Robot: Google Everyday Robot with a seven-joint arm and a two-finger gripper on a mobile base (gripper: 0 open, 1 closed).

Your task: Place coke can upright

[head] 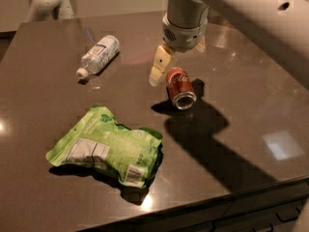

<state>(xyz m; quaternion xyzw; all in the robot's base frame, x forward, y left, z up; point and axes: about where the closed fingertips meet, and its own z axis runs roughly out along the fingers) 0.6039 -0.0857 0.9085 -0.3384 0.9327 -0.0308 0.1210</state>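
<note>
The coke can (179, 87) is red with white script and lies on its side on the dark table (251, 105), its silver open end facing the front. My gripper (178, 57) hangs just above and behind the can, open and empty. One pale finger (159, 65) reaches down at the can's left, just short of touching it. The other finger (200, 44) shows only partly behind the wrist.
A clear plastic water bottle (99, 55) with a white cap lies on its side at the back left. A green snack bag (108, 146) lies flat at the front left. The table's front edge runs along the bottom right. A white figure stands beyond the far left corner.
</note>
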